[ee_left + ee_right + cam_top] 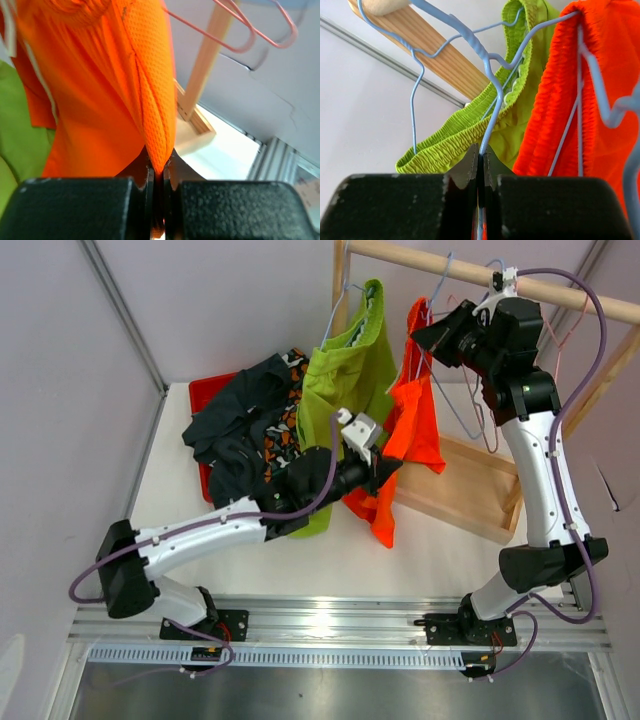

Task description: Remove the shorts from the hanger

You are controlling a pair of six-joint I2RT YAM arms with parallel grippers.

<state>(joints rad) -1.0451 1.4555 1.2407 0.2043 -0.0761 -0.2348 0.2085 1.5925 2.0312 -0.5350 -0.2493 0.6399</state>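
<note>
The bright orange shorts (412, 425) hang from a blue wire hanger (432, 310) on the wooden rail (480, 275). My left gripper (385, 468) is shut on a fold of their lower mesh fabric, seen close in the left wrist view (159, 172). My right gripper (428, 340) is shut on the blue hanger wire (490, 112), up by the rail. The lime green shorts (350, 365) hang just left of the orange pair and also show in the right wrist view (465, 130). Dark navy shorts (235, 420) and camouflage shorts (283, 435) lie piled at the left.
A red tray (205, 392) lies under the pile at the back left. The rack's wooden base frame (465, 490) sits on the table at the right, with its upright post (205, 60). Empty pink hangers (250, 32) hang on the rail. Walls close the left and back.
</note>
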